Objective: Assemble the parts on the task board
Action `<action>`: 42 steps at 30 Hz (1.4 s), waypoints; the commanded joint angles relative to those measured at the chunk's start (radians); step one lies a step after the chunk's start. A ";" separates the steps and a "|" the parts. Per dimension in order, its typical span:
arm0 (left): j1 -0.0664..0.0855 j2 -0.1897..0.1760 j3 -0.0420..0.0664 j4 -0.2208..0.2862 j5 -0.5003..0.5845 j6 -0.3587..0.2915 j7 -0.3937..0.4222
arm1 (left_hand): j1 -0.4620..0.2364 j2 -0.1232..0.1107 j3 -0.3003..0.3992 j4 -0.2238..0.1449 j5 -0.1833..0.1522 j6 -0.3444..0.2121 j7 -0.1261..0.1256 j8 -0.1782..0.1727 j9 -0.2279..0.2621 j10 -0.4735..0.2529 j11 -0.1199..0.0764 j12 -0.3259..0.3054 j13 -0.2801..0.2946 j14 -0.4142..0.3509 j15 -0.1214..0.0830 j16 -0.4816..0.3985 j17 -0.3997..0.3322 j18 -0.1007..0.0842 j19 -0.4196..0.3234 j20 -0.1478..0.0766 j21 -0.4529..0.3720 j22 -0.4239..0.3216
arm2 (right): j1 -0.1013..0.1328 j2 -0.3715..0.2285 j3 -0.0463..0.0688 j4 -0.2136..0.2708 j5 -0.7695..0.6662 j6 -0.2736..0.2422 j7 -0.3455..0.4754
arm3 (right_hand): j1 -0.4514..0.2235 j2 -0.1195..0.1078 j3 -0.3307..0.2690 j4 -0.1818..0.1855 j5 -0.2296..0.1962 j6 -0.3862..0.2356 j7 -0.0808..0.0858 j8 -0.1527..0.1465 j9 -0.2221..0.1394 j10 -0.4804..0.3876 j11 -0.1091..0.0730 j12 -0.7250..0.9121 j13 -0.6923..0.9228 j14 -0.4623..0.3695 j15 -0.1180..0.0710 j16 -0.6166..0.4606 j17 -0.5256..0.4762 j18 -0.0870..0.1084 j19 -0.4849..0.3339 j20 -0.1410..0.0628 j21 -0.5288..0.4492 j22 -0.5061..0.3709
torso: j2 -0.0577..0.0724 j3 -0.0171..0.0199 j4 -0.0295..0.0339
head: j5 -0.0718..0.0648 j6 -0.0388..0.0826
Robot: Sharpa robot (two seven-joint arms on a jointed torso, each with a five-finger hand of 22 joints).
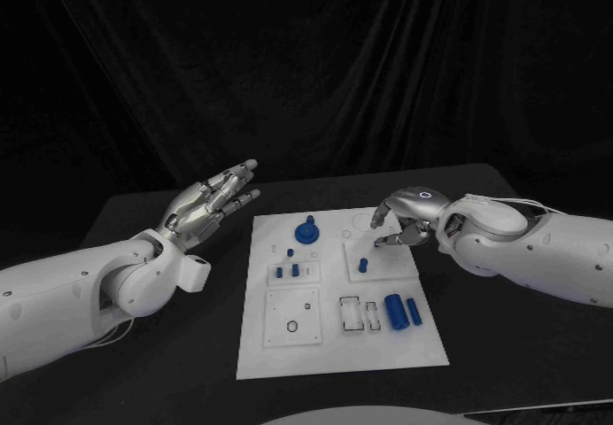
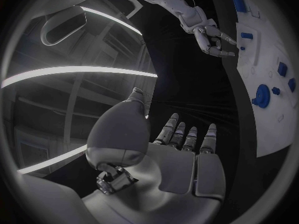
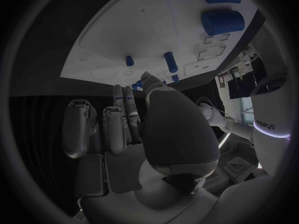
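The white task board (image 1: 326,354) lies in the middle of the table. On it are a round blue knob (image 1: 308,233) at the far end, four small blue pieces (image 1: 291,270), a short blue peg (image 1: 363,264) and two blue cylinders (image 1: 402,312) on the right side. My right hand (image 1: 407,221) hovers over the board's far right corner, its fingers bent down just beyond the peg and nothing between them. My left hand (image 1: 214,202) is raised off the board's far left side, flat and spread, holding nothing. The right wrist view has the peg (image 3: 169,61) ahead of the right hand (image 3: 131,129).
Black table (image 1: 153,372) surrounds the board on every side, with a black curtain behind it. The left wrist view shows my left hand (image 2: 181,154), the right hand (image 2: 212,35) and the knob (image 2: 261,95) on the board (image 2: 274,124).
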 commanded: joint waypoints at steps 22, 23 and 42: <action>-0.004 0.007 0.001 -0.004 0.028 0.028 0.108 | 0.169 0.083 -0.043 -0.004 0.201 0.008 0.041 -0.003 0.000 -0.023 0.050 0.051 0.000 0.001 0.051 0.005 0.002 0.035 0.007 0.042 -0.001 -0.007 | -0.035 0.028 0.000 -0.044 -0.012 0.025 0.004 | 0.076 -0.016 0.063 -0.011 0.231 -0.006 -0.001 -0.031 0.006 0.018 0.007 0.021 -0.029 0.029 0.001 -0.033 0.022 0.002 -0.014 0.003 -0.053 0.179 | -0.001 -0.0010 -0.0021 | 0.012 -0.030; -0.004 0.007 0.001 -0.004 0.028 0.028 0.106 | 0.174 0.085 -0.045 -0.005 0.206 0.009 0.043 -0.003 0.000 -0.023 0.051 0.052 0.000 0.002 0.054 0.007 0.003 0.034 0.008 0.043 -0.001 -0.006 | -0.035 0.030 0.000 -0.047 -0.012 0.023 0.006 | 0.078 -0.018 0.070 -0.011 0.250 -0.008 -0.002 -0.033 0.006 0.019 0.007 0.021 -0.031 0.027 0.001 -0.034 0.019 0.002 -0.015 0.003 -0.054 0.178 | -0.001 -0.0011 -0.0016 | 0.011 -0.033; -0.005 0.018 0.001 -0.009 0.028 0.036 0.091 | 0.252 0.103 -0.071 -0.006 0.272 0.039 0.068 0.001 0.003 -0.023 0.078 0.080 0.002 0.010 0.093 0.036 0.010 0.020 0.018 0.047 0.002 0.004 | -0.056 0.057 0.001 -0.075 -0.010 0.037 0.012 | 0.073 -0.034 0.116 -0.012 0.294 -0.026 -0.037 -0.048 0.008 0.070 0.002 0.052 -0.029 0.024 0.013 -0.035 0.007 0.003 -0.017 0.012 -0.058 0.178 | 0.000 -0.0016 -0.0007 | 0.025 -0.066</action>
